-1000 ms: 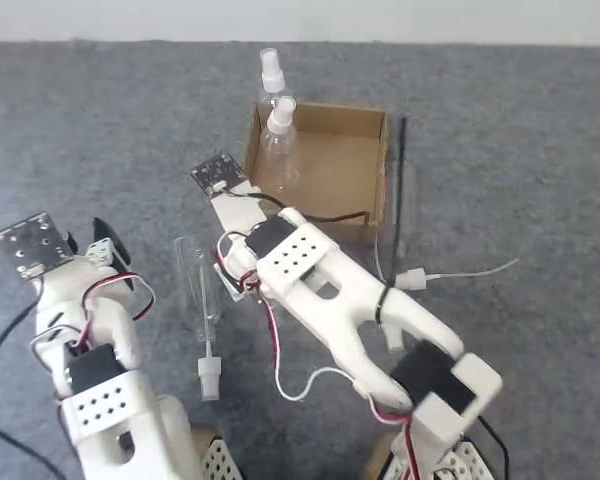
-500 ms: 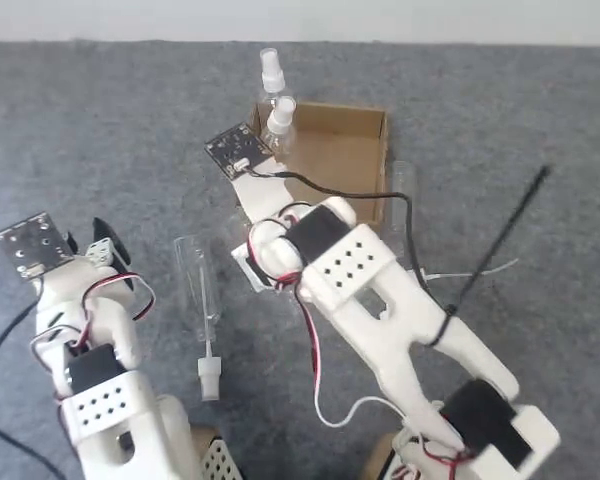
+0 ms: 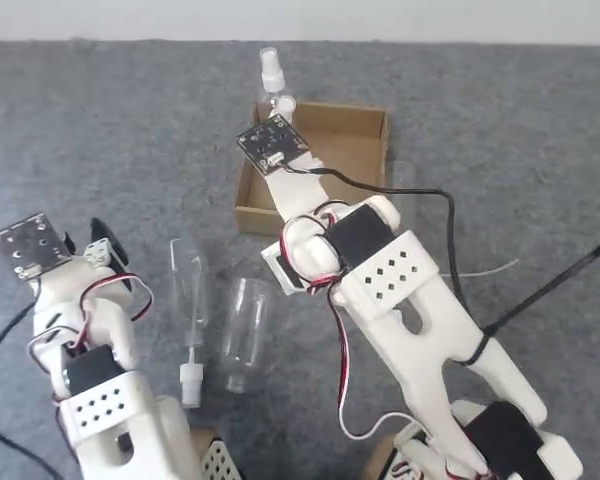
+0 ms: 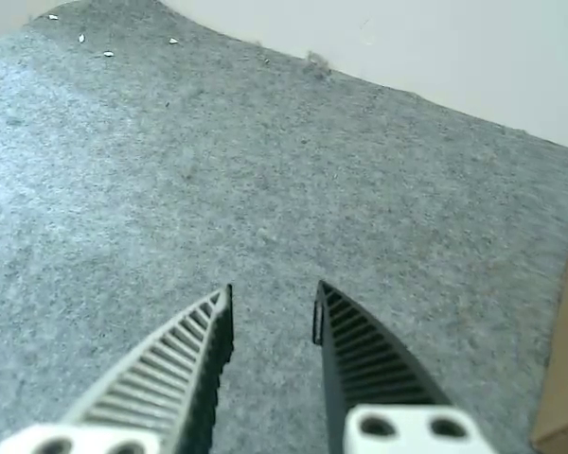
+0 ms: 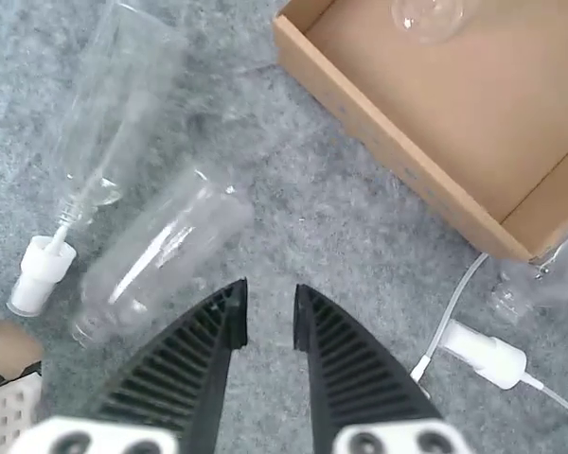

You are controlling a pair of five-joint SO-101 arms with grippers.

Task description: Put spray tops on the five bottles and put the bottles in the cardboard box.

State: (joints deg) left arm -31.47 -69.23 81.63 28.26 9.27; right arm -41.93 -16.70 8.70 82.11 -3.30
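Grey felt covers the counter point(image 3: 540, 120), where a capped bottle point(image 3: 188, 290) and an uncapped bottle point(image 3: 244, 325) lie side by side near the cardboard box point(image 3: 365, 125), another bottle point(image 5: 426, 14) sits inside it, and the left claw point(image 4: 273, 288) and right claw point(image 5: 270, 288) hang narrowly parted, empty.

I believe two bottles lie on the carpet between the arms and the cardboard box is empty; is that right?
Not quite: the cardboard box is not empty; the right wrist view shows a clear bottle inside it. The narrow bottle and the wide bottle do lie on the carpet as you say.
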